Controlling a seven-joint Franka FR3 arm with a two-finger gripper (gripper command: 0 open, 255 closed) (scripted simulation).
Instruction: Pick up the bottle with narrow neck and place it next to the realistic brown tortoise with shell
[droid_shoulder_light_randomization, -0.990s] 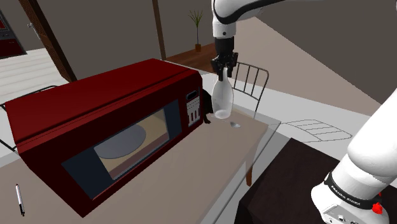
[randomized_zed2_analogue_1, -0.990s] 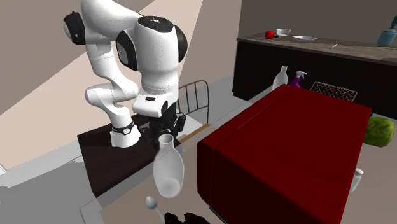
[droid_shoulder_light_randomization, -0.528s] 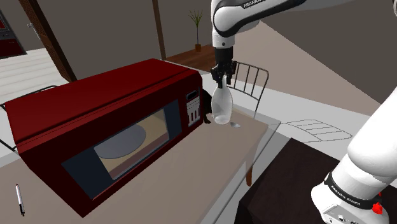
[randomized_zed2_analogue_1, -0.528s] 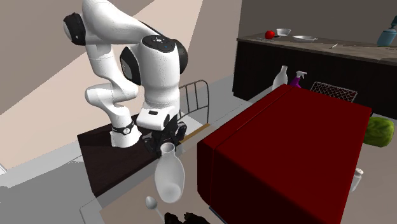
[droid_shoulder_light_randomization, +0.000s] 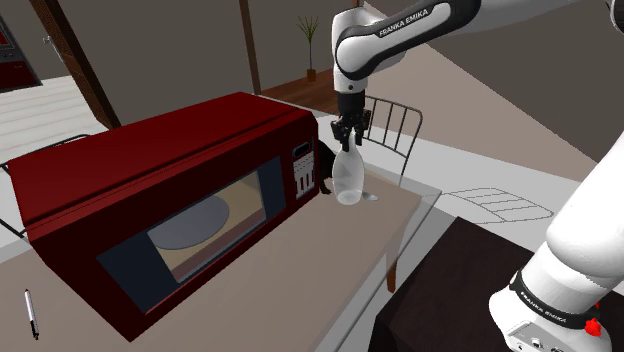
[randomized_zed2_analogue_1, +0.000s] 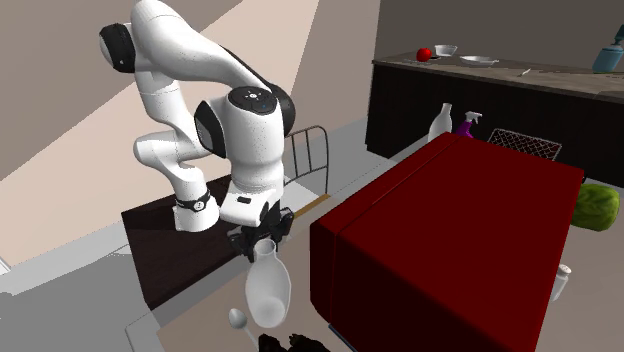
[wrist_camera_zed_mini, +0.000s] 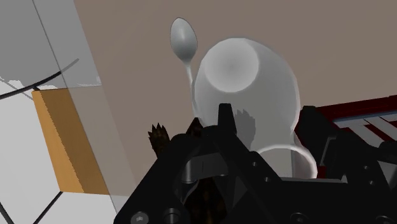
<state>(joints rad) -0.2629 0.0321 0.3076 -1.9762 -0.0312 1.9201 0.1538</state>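
A clear glass bottle (droid_shoulder_light_randomization: 347, 177) with a narrow neck hangs upright from my gripper (droid_shoulder_light_randomization: 350, 137), which is shut on its neck. Its base is low over the tan table (droid_shoulder_light_randomization: 300, 270), close beside a dark brown tortoise (droid_shoulder_light_randomization: 325, 170) that sits by the corner of the red microwave (droid_shoulder_light_randomization: 170, 200). From the second exterior view the bottle (randomized_zed2_analogue_1: 267, 290) hangs under the gripper (randomized_zed2_analogue_1: 262, 240), just above the tortoise (randomized_zed2_analogue_1: 295, 343). In the wrist view my gripper (wrist_camera_zed_mini: 267, 127) clasps the bottle (wrist_camera_zed_mini: 245, 83), with part of the tortoise (wrist_camera_zed_mini: 159, 135) beside it. I cannot tell whether the base touches the table.
A spoon (droid_shoulder_light_randomization: 370, 197) lies on the table just beside the bottle. A wire chair (droid_shoulder_light_randomization: 392, 130) stands behind the table's far edge. A pen (droid_shoulder_light_randomization: 30, 312) lies near the front corner. A dark counter (randomized_zed2_analogue_1: 480, 90) with dishes stands farther off.
The gripper has come down with the bottle, toward the table beside the tortoise and the spoon. The grip on the neck is unchanged.
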